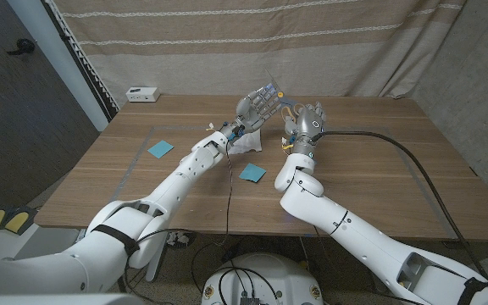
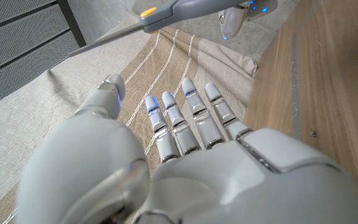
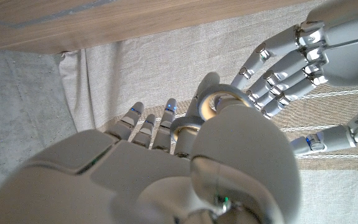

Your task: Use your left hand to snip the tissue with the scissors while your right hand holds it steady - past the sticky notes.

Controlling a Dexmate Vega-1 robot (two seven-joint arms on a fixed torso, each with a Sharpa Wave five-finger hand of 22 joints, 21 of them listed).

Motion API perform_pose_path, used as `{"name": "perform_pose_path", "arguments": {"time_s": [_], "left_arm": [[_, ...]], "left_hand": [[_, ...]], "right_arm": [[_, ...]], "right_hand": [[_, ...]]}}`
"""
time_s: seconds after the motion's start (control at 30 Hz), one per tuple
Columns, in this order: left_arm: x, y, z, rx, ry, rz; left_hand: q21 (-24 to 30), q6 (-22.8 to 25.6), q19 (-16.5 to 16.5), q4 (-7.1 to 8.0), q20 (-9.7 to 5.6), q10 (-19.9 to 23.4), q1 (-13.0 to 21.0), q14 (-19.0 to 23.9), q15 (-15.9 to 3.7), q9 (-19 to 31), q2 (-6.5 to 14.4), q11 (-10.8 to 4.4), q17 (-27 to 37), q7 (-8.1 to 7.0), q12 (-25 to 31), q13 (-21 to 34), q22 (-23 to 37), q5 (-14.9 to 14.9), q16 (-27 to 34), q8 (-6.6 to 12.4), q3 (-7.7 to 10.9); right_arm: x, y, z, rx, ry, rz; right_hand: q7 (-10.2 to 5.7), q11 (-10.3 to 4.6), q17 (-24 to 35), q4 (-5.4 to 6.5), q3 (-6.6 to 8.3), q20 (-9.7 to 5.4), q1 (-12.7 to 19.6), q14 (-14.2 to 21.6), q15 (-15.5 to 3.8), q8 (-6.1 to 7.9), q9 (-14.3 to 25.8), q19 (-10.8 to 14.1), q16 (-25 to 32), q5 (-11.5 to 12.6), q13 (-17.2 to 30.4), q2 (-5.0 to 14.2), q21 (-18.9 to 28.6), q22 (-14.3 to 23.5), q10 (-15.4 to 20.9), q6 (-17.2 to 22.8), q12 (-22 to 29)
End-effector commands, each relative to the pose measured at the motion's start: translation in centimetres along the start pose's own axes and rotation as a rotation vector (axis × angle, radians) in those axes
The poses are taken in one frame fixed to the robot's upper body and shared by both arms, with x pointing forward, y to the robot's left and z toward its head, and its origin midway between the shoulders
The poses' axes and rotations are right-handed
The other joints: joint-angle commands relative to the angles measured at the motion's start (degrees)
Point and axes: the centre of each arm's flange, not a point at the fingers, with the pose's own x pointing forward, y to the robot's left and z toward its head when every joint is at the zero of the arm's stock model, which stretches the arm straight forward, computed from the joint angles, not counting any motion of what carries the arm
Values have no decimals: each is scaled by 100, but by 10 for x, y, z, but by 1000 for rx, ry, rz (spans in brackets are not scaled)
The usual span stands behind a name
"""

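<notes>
Here my left hand (image 1: 258, 103) and right hand (image 1: 307, 124) are both raised near each other above the far middle of the wooden table (image 1: 379, 161), beyond the two blue sticky notes (image 1: 252, 173). My left fingers (image 2: 191, 115) are spread and hold nothing, while the scissors (image 2: 166, 15) sit with my right hand; how it grips them I cannot tell. The white tissue (image 1: 246, 142) lies crumpled on the table below my left hand.

Two sticky notes (image 1: 160, 148) (image 1: 252, 173), one tissue (image 1: 246, 141) (probably), one scissors (image 1: 274, 88).
</notes>
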Motion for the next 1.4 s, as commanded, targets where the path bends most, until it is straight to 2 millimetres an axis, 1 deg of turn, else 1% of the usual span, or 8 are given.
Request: {"name": "perform_pose_path", "arguments": {"time_s": [0.03, 0.2, 0.4, 0.53, 0.67, 1.0, 1.2, 1.4], "left_arm": [[-4, 0, 7, 14, -20, -6], [-9, 1, 17, 56, -63, 4], [-15, 3, 27, 75, -86, 5], [-18, 5, 29, 78, -91, 15], [-20, 7, 31, 85, -94, 25], [-28, 12, 31, 90, -91, 34], [-33, 12, 28, 100, -74, 16], [-44, 18, 30, 106, -74, 39]], "left_hand": [[-39, -73, -60, 12, -123, -102, -74, -147, -858, 14, 2, 9, -10, 5, -25, 7, 25, 47, 35, -43, -67], [-193, 223, -25, 7, -135, 804, -54, -294, -856, 21, 69, 0, -113, 3, 177, -212, 13, 75, 172, 11, -208], [-237, 245, -43, 6, -124, 646, -31, -368, -865, 14, 64, 2, -133, 2, 71, -278, 14, 76, 156, -11, -233], [-248, 223, -49, 8, -113, 604, -27, -392, -861, 12, 64, 1, -137, 2, 46, -295, 14, 76, 152, -28, -242], [-260, 202, -57, 8, -93, 544, -21, -423, -859, 10, 66, 4, -140, 2, 16, -312, 15, 78, 144, -44, -249], [-307, 130, -93, 14, -74, 357, 15, -537, -856, 3, 91, 2, -144, 1, -62, -371, 20, 86, 127, -96, -263], [-331, 152, -81, 34, -86, 568, 18, -510, -849, 1, 116, 5, -146, 2, 29, -394, 22, 87, 170, -95, -277], [-342, 182, -87, 43, -79, 575, 1, -514, -844, 1, 109, 1, -147, 3, 26, -409, 23, 85, 174, -87, -291]], "right_arm": [[1, -4, -4, 57, -8, 18], [0, -8, -5, 88, -9, 20], [-2, -12, -4, 117, -17, 23], [-2, -15, -5, 150, -20, 42], [-2, -16, -5, 174, -26, 57], [-3, -18, -11, 279, -28, 146], [-1, -19, -13, 337, -30, 180], [-3, -20, -13, 359, -44, 180]], "right_hand": [[112, -49, 10, -12, 59, 5, -187, 32, -227, 37, 10, 50, 31, -24, 26, 174, 30, 18, 122, -10, 25], [78, -149, 20, -52, 141, -84, -295, 304, -595, 91, -86, 242, 115, -123, 131, 165, 113, 14, 524, -16, 250], [32, -147, 31, -69, 160, -69, -337, 357, -604, 150, -49, 275, 127, -158, 219, 155, 126, 12, 551, -56, 317], [-66, -134, 59, -120, 192, 167, -393, 598, -159, 209, -70, 460, 205, -216, 424, 139, 193, -1, 488, -122, 437], [-162, -242, 119, -151, 220, 217, -424, 786, -351, 241, -122, 575, 282, -250, 657, 144, 233, -2, 582, -128, 656], [-240, -283, 1071, -254, 317, -48, -510, 1191, -740, 294, -456, 899, 935, -335, 2001, 140, 503, 162, 304, -97, 1639], [-253, -254, 2192, -450, 279, -294, -456, 1406, -834, 387, -694, 1010, 1798, -366, 3543, 125, 754, 375, 273, -93, 2896], [-226, -384, 2830, -551, 213, -335, -411, 1843, -987, 490, -772, 1290, 2495, -380, 4601, 125, 1073, 548, 980, -108, 4078]]}}
